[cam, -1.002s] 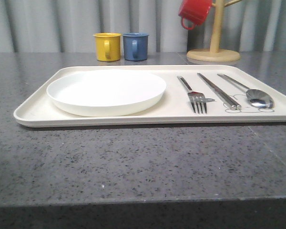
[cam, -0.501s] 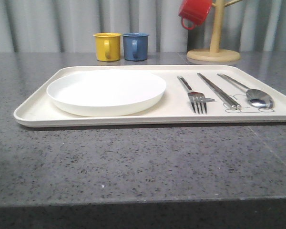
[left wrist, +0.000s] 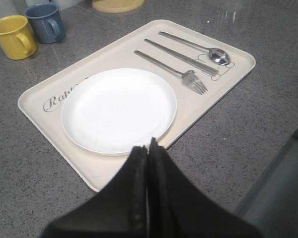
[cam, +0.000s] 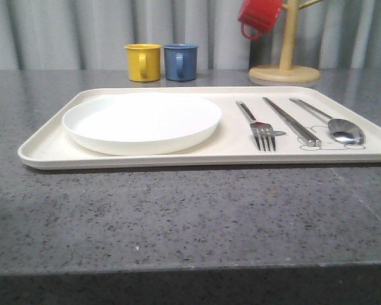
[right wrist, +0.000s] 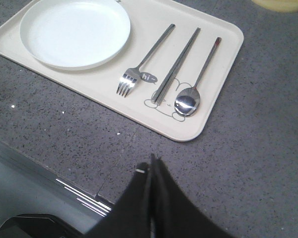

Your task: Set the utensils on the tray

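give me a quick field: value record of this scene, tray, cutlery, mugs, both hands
tray: large flat cream rectangular plastic tray on the grey speckled counter
plate: round white plate on the tray's left part
cutlery: silver four-tined fork, pair of silver chopsticks, silver oval-bowled spoon, side by side on the tray's right part
mugs: yellow mug and blue mug behind the tray; red mug hanging on the wooden mug tree
left hand: shut, holding nothing
right hand: shut, holding nothing
task state: all utensils on the tray
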`<control>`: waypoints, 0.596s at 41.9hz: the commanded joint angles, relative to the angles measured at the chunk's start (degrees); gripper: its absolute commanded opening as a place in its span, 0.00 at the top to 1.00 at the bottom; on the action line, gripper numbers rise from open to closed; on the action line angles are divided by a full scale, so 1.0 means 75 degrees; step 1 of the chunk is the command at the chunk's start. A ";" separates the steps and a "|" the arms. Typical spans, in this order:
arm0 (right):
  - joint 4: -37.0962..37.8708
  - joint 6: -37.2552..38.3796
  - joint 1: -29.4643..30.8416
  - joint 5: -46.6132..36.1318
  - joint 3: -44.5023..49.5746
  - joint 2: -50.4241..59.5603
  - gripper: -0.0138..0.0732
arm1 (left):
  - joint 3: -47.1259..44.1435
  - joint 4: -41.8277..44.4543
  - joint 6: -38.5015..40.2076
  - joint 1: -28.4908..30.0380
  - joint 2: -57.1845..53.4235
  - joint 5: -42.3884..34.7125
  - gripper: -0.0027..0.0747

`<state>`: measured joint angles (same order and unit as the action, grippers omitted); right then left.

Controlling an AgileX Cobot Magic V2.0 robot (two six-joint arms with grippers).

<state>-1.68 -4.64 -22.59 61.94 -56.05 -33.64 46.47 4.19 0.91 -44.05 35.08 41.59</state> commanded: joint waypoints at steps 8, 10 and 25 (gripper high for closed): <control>-0.0019 -0.0062 -0.0008 -0.0508 -0.0142 -0.0020 0.92 | 0.0180 -0.0027 -0.0022 -0.0057 0.0009 -0.0605 0.99; -0.0019 -0.0062 -0.0008 -0.0508 -0.0142 -0.0020 0.92 | 0.0165 0.0083 -0.0022 -0.0013 -0.0105 -0.0587 0.99; -0.0019 -0.0062 -0.0008 -0.0500 -0.0142 -0.0020 0.92 | -0.2146 0.0374 -0.0022 0.2445 -0.2063 -0.3282 0.99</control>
<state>-1.79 -4.64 -22.59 61.94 -56.05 -33.64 33.58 6.43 0.82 -29.71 22.65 28.72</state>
